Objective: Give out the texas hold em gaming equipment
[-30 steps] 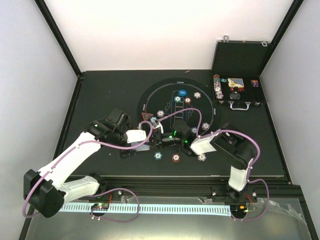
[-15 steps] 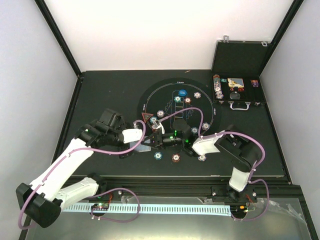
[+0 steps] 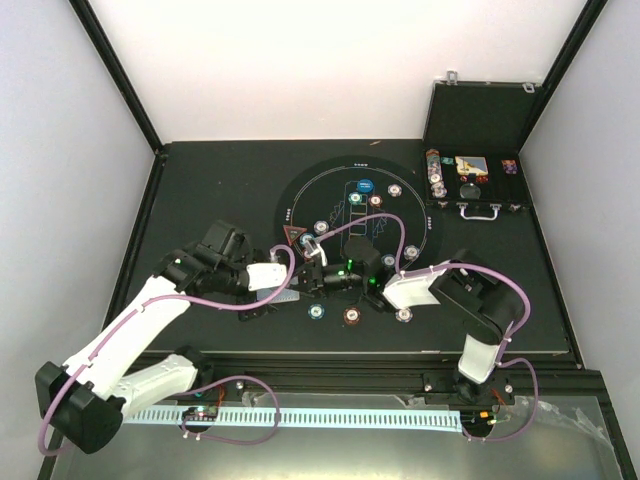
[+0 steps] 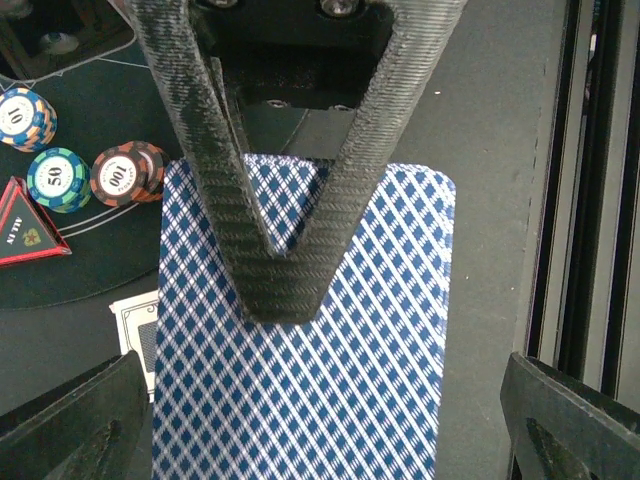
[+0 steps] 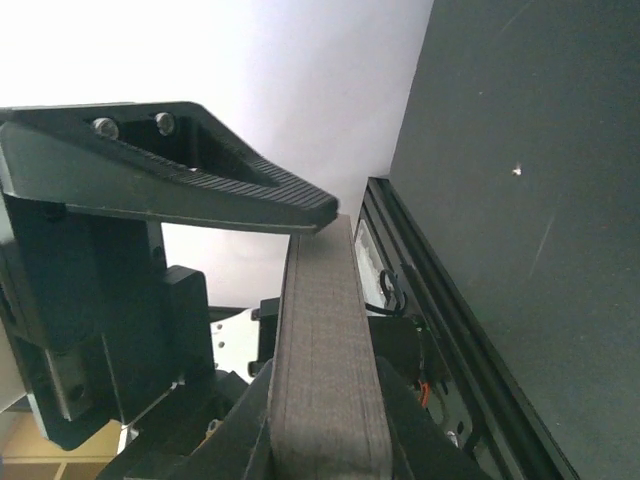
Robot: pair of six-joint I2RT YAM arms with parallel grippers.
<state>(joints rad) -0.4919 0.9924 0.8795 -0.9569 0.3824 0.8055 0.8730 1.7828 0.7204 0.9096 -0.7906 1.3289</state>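
Lower middle of the top view, the left gripper (image 4: pixel 320 425) is hovering with its jaws gaping fully wide, gripping nothing, over a blue-patterned deck. Just right, the right gripper (image 3: pixel 322 279) is clamping that deck (image 5: pixel 320 400). Farther up, chips (image 4: pixel 128 172) are sitting on the round mat (image 3: pixel 428 225).

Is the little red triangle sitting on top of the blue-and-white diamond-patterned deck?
No, the small red triangle lies on the round black mat, off to one side of the blue-and-white diamond-patterned deck and not touching it.

the black table (image 3: pixel 200 200) carries a round mat (image 3: pixel 300 195), an open case (image 3: pixel 480 115) and loose chips (image 3: pixel 352 316).
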